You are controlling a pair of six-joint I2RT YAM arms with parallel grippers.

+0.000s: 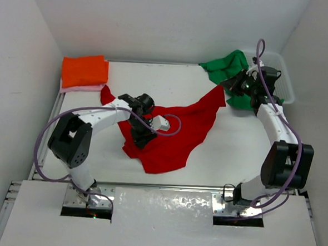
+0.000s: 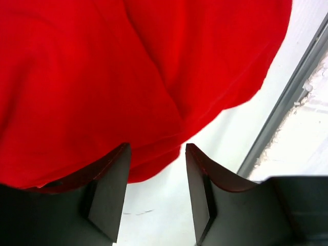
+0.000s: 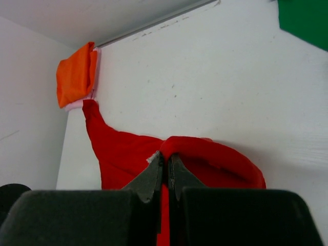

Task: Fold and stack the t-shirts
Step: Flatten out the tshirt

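Basket (image 1: 284, 80) at the table's far right corner holds the green shirt (image 1: 226, 65), spilling out. Right tool (image 3: 168, 165) pinches the red shirt (image 1: 180, 129); left tool (image 2: 156, 154) released over it.

A robotics lab test cell; plain white walls (image 1: 159, 22) box in a bare white counter (image 1: 234, 155); two robot arms (image 1: 76, 140) are bolted to metal plates (image 1: 86, 203) at its near edge; purple cables (image 1: 37, 149) loop off them; metal rails (image 1: 166, 185) frame the surface.
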